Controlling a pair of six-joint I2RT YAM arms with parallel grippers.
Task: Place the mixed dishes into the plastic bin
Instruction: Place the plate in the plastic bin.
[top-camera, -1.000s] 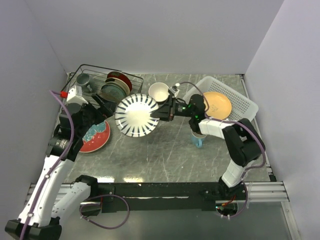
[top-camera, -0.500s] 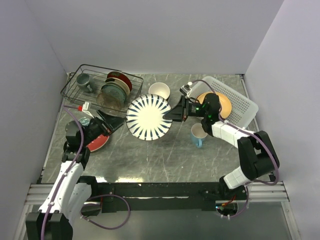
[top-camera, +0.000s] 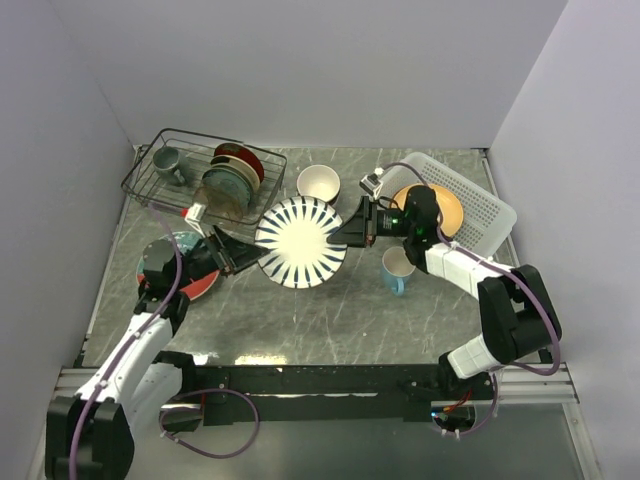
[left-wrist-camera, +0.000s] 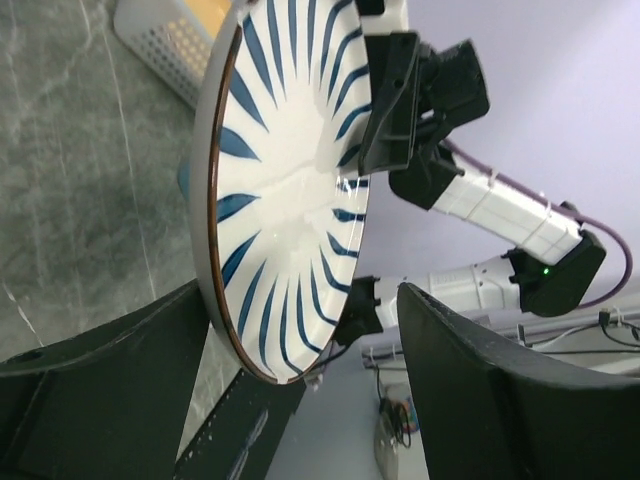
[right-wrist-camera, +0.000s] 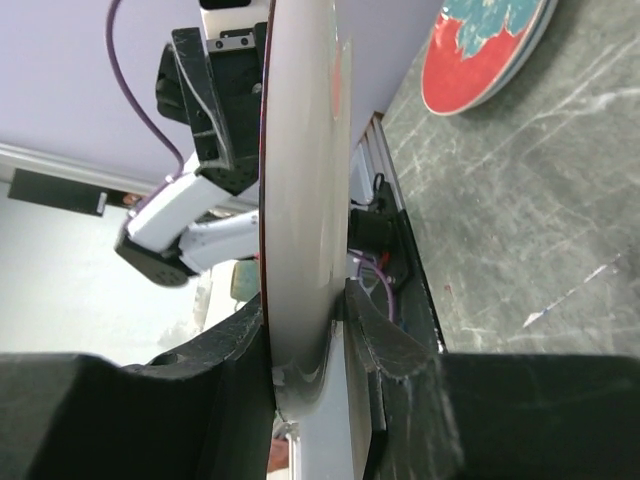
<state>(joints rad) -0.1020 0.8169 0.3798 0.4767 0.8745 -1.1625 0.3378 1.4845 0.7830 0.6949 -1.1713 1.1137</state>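
Plate: the navy-striped plate (top-camera: 301, 241) is off the table (top-camera: 300, 315), held roughly level, striped face up, at mid-table, between the two arms and left of the plastic bin (top-camera: 492, 205).
Right gripper: the right gripper (top-camera: 352, 229) is clamped on the plate's right rim. Its wrist view shows one finger pressed on each face.
Left gripper: the left gripper (top-camera: 243, 254) straddles the opposite rim with jaws apart. One finger is close to the back face, the other well clear of the striped face, so it has no grip.
Step (judged): hand-over to the left arm, then carry to the bin.
Technique: close the left gripper on the rim as the right one opens.
Risk: a one-edge pinch may let the plate pivot, so move slowly.
Route: pass above the light blue mug (top-camera: 397, 270) beside the bin and lay the plate flat on the orange plate (top-camera: 435, 207) inside.
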